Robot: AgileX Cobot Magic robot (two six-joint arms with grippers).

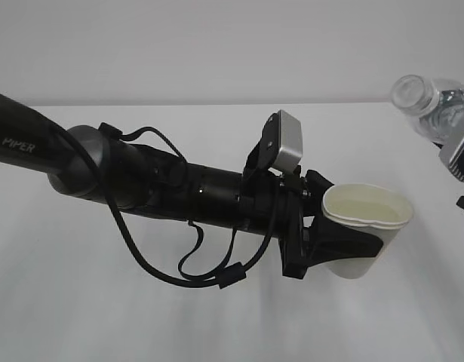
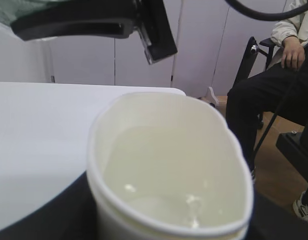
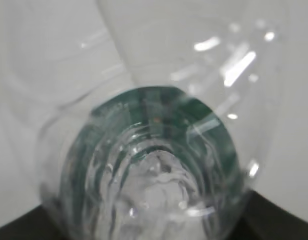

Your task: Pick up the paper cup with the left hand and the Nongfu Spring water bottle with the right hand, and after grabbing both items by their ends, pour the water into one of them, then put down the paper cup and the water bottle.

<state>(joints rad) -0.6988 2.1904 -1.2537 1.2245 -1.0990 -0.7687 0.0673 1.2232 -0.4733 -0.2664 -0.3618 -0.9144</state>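
The left hand [image 1: 141, 177], a black arm lettered "PIPER", reaches across a white desk [image 1: 81, 302] with its pincer [image 1: 333, 237] clamped on the paper cup [image 1: 365, 226]. The cup is held off the desk, roughly upright w/ a slight tilt, its rim squeezed into an oval by the grip. In the left wrist view the cup [image 2: 169, 165] fills the foreground, clear water standing high in its pale inside.

At upper right of the exterior view, the Nongfu Spring water bottle [image 1: 428, 102] is tilted, open neck pointing left toward the cup but well apart from it & higher. The right hand [image 1: 459, 154] shows only in part at the frame edge; its pincer is closed round the bottle's lower end. The right wrist view looks along the clear ribbed bottle [image 3: 154, 170], green label band visible through the plastic.

A seated person [image 2: 274, 90] in dark trousers is beyond the desk's far edge.
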